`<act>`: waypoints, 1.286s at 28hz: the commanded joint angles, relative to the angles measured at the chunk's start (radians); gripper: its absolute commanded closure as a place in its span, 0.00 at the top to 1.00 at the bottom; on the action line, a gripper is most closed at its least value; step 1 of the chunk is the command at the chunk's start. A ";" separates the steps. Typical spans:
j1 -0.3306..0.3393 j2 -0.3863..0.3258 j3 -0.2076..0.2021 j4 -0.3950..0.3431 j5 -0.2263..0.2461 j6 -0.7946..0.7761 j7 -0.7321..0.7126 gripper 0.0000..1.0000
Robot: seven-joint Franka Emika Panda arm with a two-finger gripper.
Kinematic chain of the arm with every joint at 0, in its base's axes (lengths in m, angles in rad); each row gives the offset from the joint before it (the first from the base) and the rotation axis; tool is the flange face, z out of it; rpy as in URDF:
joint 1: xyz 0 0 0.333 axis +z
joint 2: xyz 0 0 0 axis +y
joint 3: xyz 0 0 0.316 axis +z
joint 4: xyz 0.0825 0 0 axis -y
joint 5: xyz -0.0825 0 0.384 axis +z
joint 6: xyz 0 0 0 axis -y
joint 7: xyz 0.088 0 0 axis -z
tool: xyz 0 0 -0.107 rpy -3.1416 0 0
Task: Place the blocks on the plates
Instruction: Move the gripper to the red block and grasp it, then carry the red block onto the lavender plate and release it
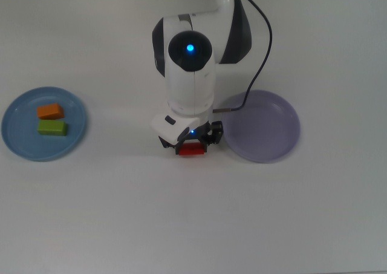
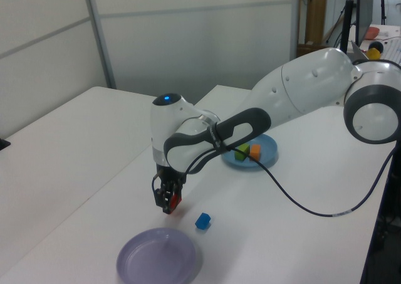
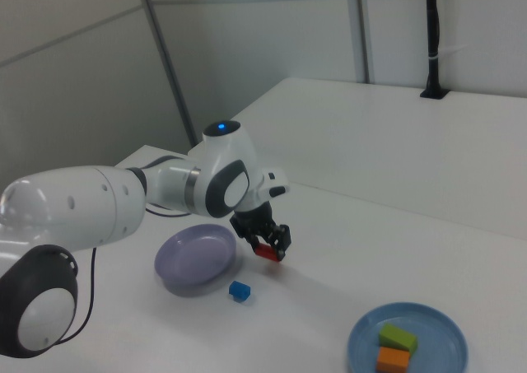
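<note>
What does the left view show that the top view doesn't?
The left view shows the blue cube, lying on the table beside the gripper; in the top view the arm hides it. Only the top view shows the full round outline of both plates, light blue and lavender. Both show the red block in the gripper, and the orange and green blocks on the blue plate.

White tabletop (image 1: 181,225); light blue plate (image 1: 18,141) carrying an orange block (image 1: 49,111) and a green block (image 1: 52,128); pale lavender plate (image 1: 266,129); red block (image 1: 191,149) in the black gripper (image 1: 190,142); blue cube (image 2: 202,220); white arm (image 1: 190,80) with dark grey joints, a glowing blue light and a black cable (image 1: 261,50)
</note>
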 commanded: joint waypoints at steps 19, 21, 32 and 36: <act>0.162 -0.045 0.092 -0.017 -0.124 -0.070 0.199 0.17; 0.163 -0.035 0.092 -0.016 -0.141 -0.068 0.208 0.18; 0.183 -0.007 0.092 -0.017 -0.184 -0.068 0.211 0.37; 0.183 -0.008 0.090 -0.016 -0.184 -0.070 0.207 0.81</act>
